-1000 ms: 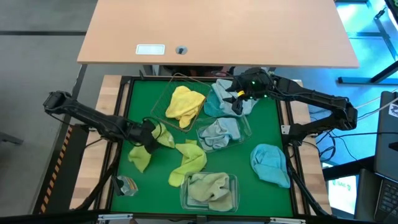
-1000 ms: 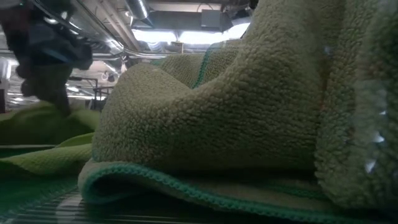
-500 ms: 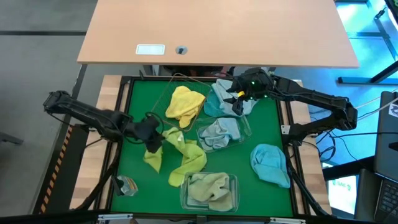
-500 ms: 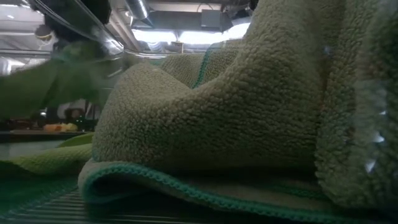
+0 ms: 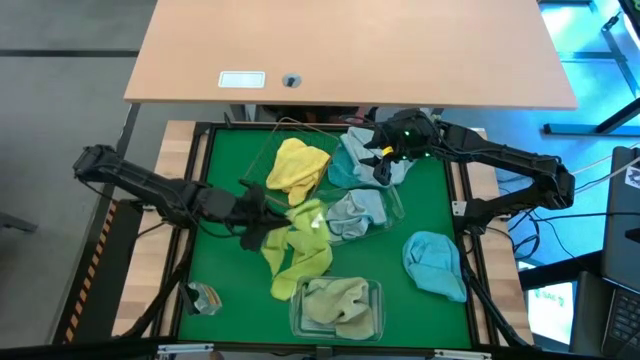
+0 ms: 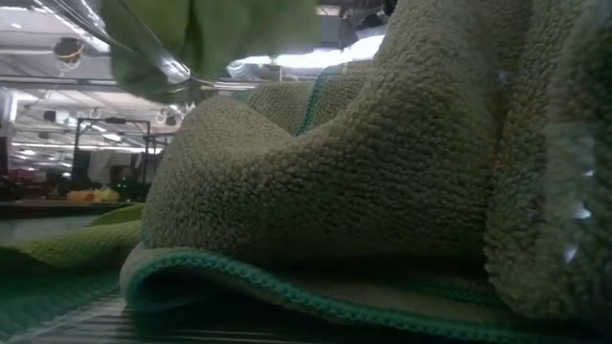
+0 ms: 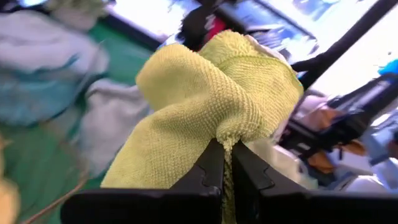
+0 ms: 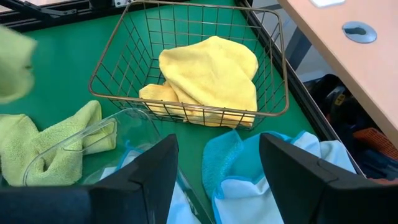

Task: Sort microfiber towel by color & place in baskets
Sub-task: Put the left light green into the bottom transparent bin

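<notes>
My left gripper [image 5: 272, 212] is over the middle of the green mat, shut on a lime towel [image 5: 303, 222], which shows high up in the low view [image 6: 210, 38]. A second lime towel [image 5: 298, 265] lies on the mat below it. The wire basket [image 5: 262, 150] holds a yellow towel [image 5: 297, 165]. The middle clear tub [image 5: 392, 208] holds a pale blue towel [image 5: 352, 215]; the near tub [image 5: 376, 300] holds an olive towel [image 5: 338, 303]. My right gripper [image 8: 217, 180] hovers open over a light blue towel [image 8: 249, 174] at the far right. A teal towel [image 5: 435, 262] lies on the mat. My left gripper pinches a bunched fold of the lime towel [image 7: 227, 138] between its two shut fingers [image 7: 210, 169]. The cloth bulges out beyond the fingertips in several layers. It is lifted off the mat and droops from the hold; the low view shows its lower end high above the table.
A small grey-green object [image 5: 203, 297] sits at the mat's near left corner. A tan desk [image 5: 350, 50] stands beyond the far edge. Bare mat [image 5: 215, 165] shows on the left side.
My left gripper has moved toward the table's right and upward, still shut on the lime towel. The towel has gone from the mat's left part to above the second lime towel near the middle tub, and its hanging end has risen off the mat.
</notes>
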You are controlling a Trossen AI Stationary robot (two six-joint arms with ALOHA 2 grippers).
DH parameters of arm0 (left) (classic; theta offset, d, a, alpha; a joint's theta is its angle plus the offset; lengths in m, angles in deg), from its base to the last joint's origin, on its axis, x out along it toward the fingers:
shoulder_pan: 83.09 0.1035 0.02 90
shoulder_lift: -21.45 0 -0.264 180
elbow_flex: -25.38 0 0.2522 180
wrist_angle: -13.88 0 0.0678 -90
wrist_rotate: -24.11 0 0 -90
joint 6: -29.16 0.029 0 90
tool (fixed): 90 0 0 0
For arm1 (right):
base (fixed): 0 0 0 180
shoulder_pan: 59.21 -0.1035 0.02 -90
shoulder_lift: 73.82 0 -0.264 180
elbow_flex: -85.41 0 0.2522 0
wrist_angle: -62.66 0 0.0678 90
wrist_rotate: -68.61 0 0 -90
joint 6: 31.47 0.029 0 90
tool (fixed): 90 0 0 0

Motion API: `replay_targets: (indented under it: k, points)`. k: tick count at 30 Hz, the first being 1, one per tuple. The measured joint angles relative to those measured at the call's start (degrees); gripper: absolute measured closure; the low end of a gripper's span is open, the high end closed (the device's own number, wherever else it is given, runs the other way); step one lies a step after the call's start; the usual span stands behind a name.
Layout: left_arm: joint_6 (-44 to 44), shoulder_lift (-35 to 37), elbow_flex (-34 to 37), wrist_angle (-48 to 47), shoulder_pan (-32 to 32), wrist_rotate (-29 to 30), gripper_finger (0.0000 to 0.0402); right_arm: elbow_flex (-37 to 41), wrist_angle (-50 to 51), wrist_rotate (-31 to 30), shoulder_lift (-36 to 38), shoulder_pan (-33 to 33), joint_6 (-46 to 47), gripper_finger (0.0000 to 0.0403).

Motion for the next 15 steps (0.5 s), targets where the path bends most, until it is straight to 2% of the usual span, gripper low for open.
replay_targets:
  k: [9,15]
  points:
    - [6.3,-12.4,0.0,23.5,-5.1,-0.8,0.0398,0.0,0.0,0.0,0.0,0.0,0.0,0.0178]
    - [7.3,-18.3,0.0,34.4,-7.8,-0.8,0.0398,0.0,0.0,0.0,0.0,0.0,0.0,0.0178]
